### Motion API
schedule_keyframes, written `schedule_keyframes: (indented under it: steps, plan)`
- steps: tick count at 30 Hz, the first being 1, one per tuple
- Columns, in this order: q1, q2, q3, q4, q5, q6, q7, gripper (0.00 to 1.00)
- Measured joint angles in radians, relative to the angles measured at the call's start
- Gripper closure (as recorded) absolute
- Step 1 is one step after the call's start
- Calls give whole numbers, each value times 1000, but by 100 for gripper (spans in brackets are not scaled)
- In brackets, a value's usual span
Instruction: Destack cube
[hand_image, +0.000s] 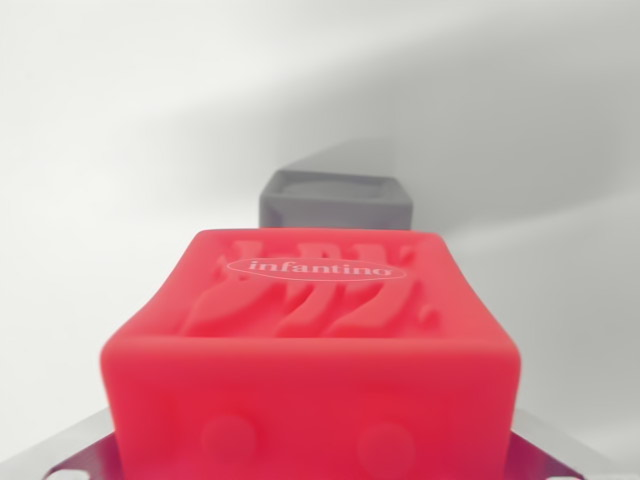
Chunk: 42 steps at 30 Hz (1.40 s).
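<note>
While close to lens, soft red cube (320, 350) shows embossed relief; grey cube (336, 200) behind.

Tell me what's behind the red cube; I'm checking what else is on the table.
Behind the red cube sits a grey cube on the white surface. Its lower front is hidden by the red one, so anything directly between them cannot be seen.

Bright, soft, even light; blurred near edge of red cube (312, 350), hazy pale background.
</note>
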<state>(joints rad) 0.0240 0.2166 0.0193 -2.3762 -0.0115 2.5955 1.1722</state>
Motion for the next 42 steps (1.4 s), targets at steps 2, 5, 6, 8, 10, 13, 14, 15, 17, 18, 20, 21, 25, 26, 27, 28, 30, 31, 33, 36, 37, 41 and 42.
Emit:
schedule_keyframes:
  steps: [2, 5, 6, 8, 10, 13, 14, 15, 17, 18, 20, 21, 25, 26, 27, 28, 30, 31, 33, 36, 37, 41, 42]
  plan:
    - [0, -15, 0, 0, 0, -14, 0, 100]
    - [0, -34, 0, 0, 0, -33, 0, 100]
    - [0, -41, 0, 0, 1, -39, -1, 100]
    - [-2, -47, 0, 0, 1, -42, -5, 100]
    - [-6, -47, -1, -4, 2, -42, -13, 100]
    - [-16, -46, -5, -10, 2, -41, -25, 100]
    - [-18, -47, -5, -11, 2, -41, -28, 100]
    - [-21, -47, -6, -12, 2, -40, -33, 100]
    - [-28, -47, -8, -15, 3, -39, -42, 100]
    - [-30, -48, -9, -17, 3, -38, -47, 100]
    - [-36, -50, -11, -22, 4, -35, -56, 100]
    - [-39, -51, -12, -24, 4, -34, -60, 100]
    - [-48, -53, -15, -30, 5, -30, -76, 100]
    - [-51, -54, -16, -32, 6, -29, -80, 100]
    - [-54, -55, -17, -33, 6, -29, -84, 100]
    - [-56, -55, -18, -35, 6, -28, -89, 100]
    - [-62, -57, -21, -38, 7, -26, -98, 100]
    - [-65, -57, -22, -39, 7, -25, -103, 100]
    - [-69, -58, -24, -42, 8, -24, -112, 100]
    - [-79, -60, -27, -47, 9, -21, -126, 100]
    - [-81, -60, -28, -49, 9, -19, -131, 100]
    - [-92, -62, -32, -54, 10, -16, -148, 100]
    - [-95, -62, -33, -56, 11, -15, -153, 100]
